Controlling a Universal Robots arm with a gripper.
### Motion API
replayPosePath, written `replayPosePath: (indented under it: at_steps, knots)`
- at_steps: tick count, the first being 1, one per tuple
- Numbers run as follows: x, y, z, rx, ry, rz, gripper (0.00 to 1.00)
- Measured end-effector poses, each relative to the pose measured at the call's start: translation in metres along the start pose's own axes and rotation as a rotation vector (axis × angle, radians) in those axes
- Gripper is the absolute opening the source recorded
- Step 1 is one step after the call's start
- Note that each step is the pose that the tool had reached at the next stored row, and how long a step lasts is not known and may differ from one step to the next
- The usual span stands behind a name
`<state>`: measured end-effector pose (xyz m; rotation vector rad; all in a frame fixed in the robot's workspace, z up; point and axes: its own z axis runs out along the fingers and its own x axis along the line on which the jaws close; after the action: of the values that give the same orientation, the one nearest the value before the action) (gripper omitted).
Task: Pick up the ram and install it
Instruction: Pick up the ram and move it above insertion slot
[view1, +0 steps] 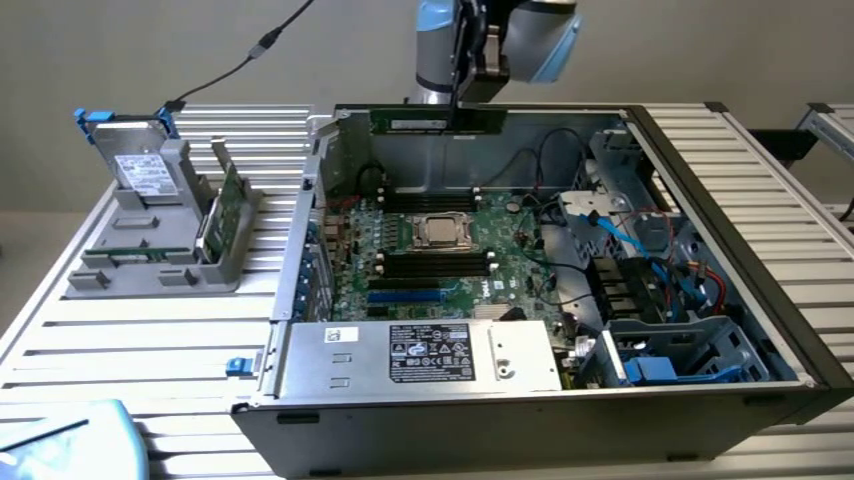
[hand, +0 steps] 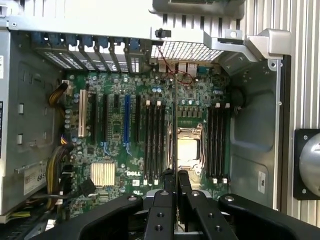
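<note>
The ram (view1: 434, 121), a slim green stick, hangs level above the open computer case (view1: 427, 160), pinched a little off-centre between the 2 fingers of my gripper (view1: 477, 102). From the wrist it shows edge-on over the motherboard (hand: 195, 97), between the processor socket (hand: 189, 150) and the black slots (hand: 154, 140). Held off-centre, it could tilt and jam in a slot.

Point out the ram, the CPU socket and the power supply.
ram (view1: 414, 121), exterior view: face of the green stick
CPU socket (view1: 441, 231), exterior view: middle of its metal cover
power supply (view1: 430, 352), exterior view: its black label
</note>
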<state>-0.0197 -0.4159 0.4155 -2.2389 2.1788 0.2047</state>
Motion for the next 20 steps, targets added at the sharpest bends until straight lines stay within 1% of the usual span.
replayPosePath:
  at_steps: [2,3,4,11,12,13,14,16,19,20]
  knots:
    - [0.000,-0.0004,0.0001,0.0071,0.0120,0.003,0.14]
    - [0.000,-0.0004,0.0004,0.0114,0.0161,0.006,0.14]
    - [0.000,-0.0004,0.0009,0.0148,0.0174,0.013,0.14]
    - [0.001,-0.0009,0.0063,0.0318,0.0115,0.106,0.14]
    - [0.001,-0.0010,0.0070,0.0344,0.0113,0.118,0.14]
    - [0.001,-0.0010,0.0076,0.0364,0.0126,0.127,0.14]
    - [0.001,-0.0011,0.0082,0.0380,0.0151,0.135,0.14]
    - [0.001,-0.0011,0.0090,0.0398,0.0261,0.145,0.14]
    - [0.000,-0.0012,0.0099,0.0413,0.0485,0.148,0.14]
    - [-0.001,-0.0013,0.0101,0.0416,0.0538,0.148,0.14]
